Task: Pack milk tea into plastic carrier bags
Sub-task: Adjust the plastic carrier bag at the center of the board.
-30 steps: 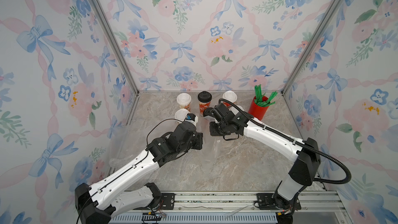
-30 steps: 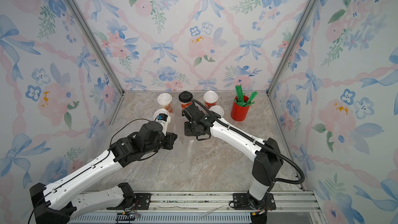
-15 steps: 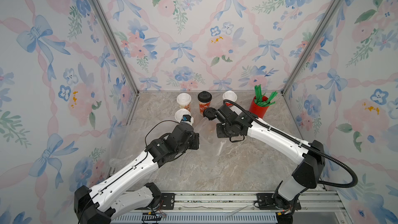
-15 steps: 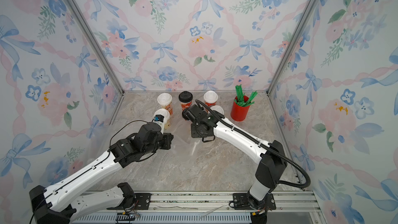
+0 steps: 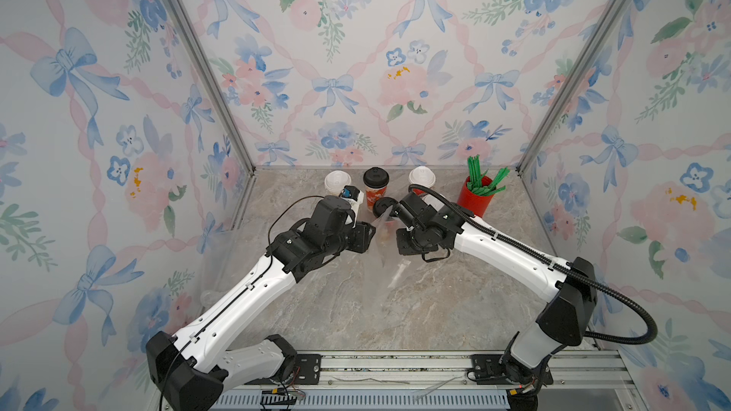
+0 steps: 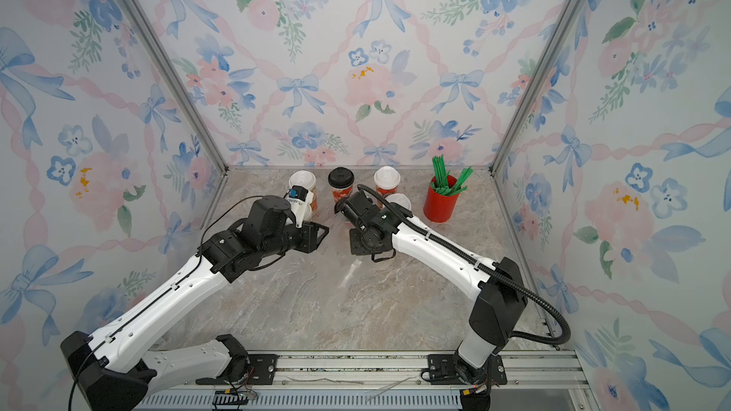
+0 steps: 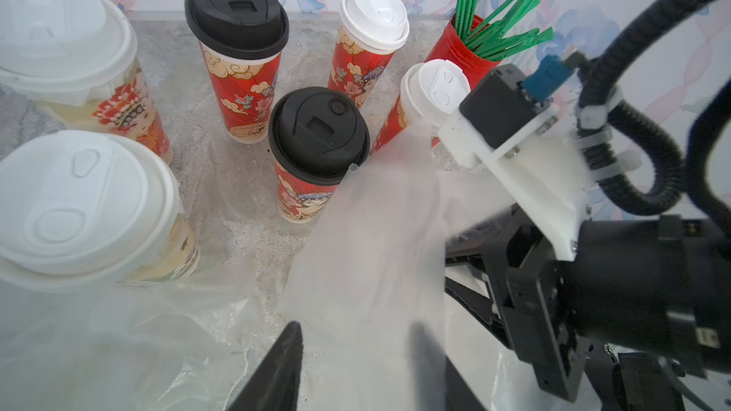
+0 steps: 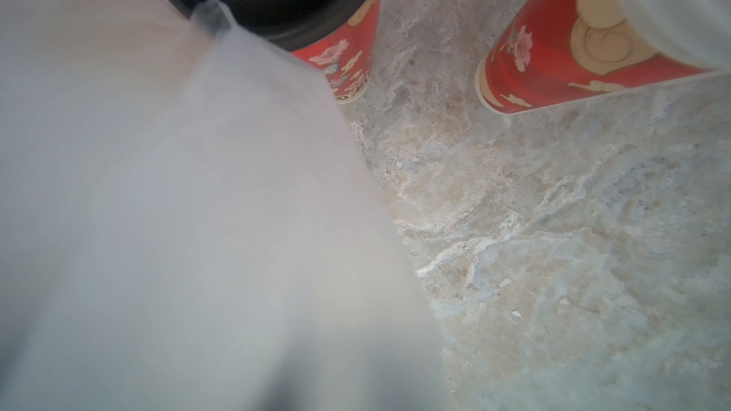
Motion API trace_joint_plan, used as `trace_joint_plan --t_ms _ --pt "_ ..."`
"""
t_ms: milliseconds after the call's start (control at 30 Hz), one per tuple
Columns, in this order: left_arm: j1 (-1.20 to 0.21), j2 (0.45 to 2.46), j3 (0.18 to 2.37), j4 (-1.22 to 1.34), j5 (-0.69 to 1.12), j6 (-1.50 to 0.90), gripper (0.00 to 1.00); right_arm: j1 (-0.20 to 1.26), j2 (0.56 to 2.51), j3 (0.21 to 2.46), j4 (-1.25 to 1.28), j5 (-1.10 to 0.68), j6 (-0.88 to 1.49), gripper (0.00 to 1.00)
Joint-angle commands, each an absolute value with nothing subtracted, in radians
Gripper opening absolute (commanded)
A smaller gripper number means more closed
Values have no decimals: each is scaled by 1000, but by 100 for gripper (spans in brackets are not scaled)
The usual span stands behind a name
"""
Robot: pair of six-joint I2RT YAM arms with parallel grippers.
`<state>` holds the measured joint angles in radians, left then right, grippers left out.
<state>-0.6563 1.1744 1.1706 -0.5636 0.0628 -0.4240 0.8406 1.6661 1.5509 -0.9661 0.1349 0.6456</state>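
Left fingers [image 7: 285, 365] now apart

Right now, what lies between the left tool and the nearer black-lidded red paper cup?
In the left wrist view, a thin clear plastic bag stands between the left tool and that cup.

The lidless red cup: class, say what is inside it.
Green straws stick out of the lidless red cup. Their lower ends and anything beneath them are hidden by its wall.
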Motion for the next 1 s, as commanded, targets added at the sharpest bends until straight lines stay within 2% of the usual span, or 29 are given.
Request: trace_joint_plan --t_ms 0,100,267,367,800,867,900,933,967 --pt "-652 1211 1191 -632 142 -336 45 846 1649 1574 -988 120 630 26" --pt "-646 1225 1197 -632 154 -320 47 847 1649 1575 -996 121 602 26" --pt "-598 1213 1227 -633 202 -305 67 846 1648 1586 -1012 124 586 23" --pt "-554 1201 1253 -657 226 -288 72 844 1649 1592 -1024 128 578 18" --pt "-449 1210 1346 -747 363 -216 78 846 1676 1647 -1102 144 514 3" --pt "-414 1204 1353 -749 384 -224 67 844 1675 1646 -1116 172 515 0" --pt "-403 1200 1352 -748 394 -229 66 844 1676 1644 -1121 183 517 0" --pt "-396 1199 1348 -747 414 -232 58 844 1675 1643 -1127 195 519 0" --pt "-396 1199 1343 -746 453 -228 24 842 1674 1641 -1129 195 518 0"
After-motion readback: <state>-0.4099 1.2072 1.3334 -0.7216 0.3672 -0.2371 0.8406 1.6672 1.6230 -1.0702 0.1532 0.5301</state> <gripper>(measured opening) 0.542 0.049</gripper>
